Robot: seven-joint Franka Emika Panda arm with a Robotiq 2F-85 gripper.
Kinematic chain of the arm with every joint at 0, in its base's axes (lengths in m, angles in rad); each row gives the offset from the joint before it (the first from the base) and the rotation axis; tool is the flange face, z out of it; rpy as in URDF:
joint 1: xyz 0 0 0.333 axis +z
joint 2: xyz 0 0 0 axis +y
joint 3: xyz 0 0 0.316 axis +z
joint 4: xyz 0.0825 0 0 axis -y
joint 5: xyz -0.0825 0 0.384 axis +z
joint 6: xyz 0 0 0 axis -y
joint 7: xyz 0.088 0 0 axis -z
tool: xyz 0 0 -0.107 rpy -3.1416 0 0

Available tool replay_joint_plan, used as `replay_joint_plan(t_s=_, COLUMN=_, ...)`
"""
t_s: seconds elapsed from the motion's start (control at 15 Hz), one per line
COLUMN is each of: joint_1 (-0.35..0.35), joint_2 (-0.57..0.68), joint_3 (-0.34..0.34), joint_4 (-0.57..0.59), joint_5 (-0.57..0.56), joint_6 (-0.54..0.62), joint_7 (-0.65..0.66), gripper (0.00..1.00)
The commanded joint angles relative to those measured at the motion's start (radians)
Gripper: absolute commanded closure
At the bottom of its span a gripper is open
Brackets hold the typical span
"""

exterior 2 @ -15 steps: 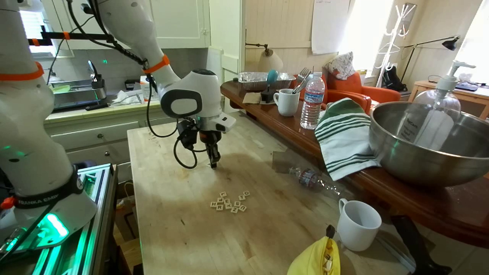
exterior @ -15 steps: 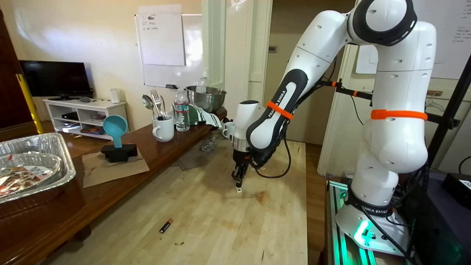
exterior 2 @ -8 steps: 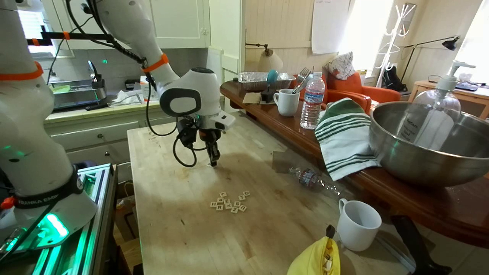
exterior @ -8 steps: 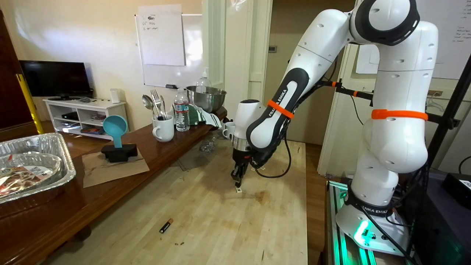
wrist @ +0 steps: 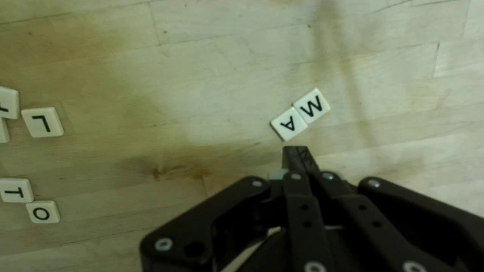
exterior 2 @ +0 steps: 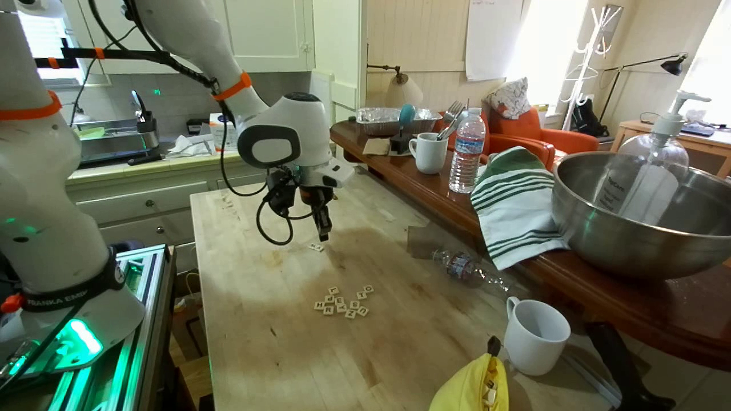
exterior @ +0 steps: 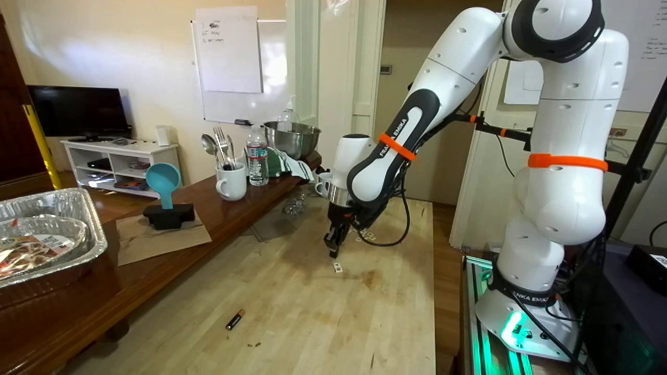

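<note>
Two small cream square letter tiles (wrist: 300, 114) lie edge to edge on the pale wooden table (wrist: 208, 83), right of the middle in the wrist view. They read A and M (or maybe W, since they are turned around). Just below them in that view is the black metal gripper (wrist: 298, 156). Its jaws are pressed together, and I see nothing between them. It seems to hang a little above the table, near the pair.

To me, this looks like the part where tiles get put side by side, and this pair looks done. The next move would call for spreading the jaws over another tile.

Now I count. Just below the middle of an exterior view, the loose bunch of tiles (exterior 2: 341, 308) has eleven, I think. One white round mug (exterior 2: 430, 153) is right of the top middle, and another white mug (exterior 2: 537, 337) is lower right. One yellow cloth pouch (exterior 2: 468, 391) sits at the bottom. One small black-and-copper battery (exterior: 235, 319) lies lower left in an exterior view.
</note>
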Motion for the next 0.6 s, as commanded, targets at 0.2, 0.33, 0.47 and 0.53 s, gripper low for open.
replay_joint_plan(t_s=0.2, joint_1=-0.035, joint_2=-0.063, joint_3=-0.047, joint_4=0.014, joint_5=0.004, joint_6=-0.072, joint_7=-0.075, gripper=1.0)
replay_joint_plan(t_s=0.33, joint_1=-0.053, joint_2=-0.07, joint_3=-0.07, joint_4=0.028, joint_5=0.001, joint_6=-0.118, joint_7=-0.157, gripper=1.0)
replay_joint_plan(t_s=0.47, joint_1=-0.072, joint_2=-0.066, joint_3=-0.096, joint_4=0.05, joint_5=0.001, joint_6=-0.167, joint_7=-0.256, gripper=1.0)
replay_joint_plan(t_s=0.53, joint_1=-0.081, joint_2=-0.064, joint_3=-0.107, joint_4=0.063, joint_5=-0.012, joint_6=-0.19, joint_7=-0.292, gripper=1.0)
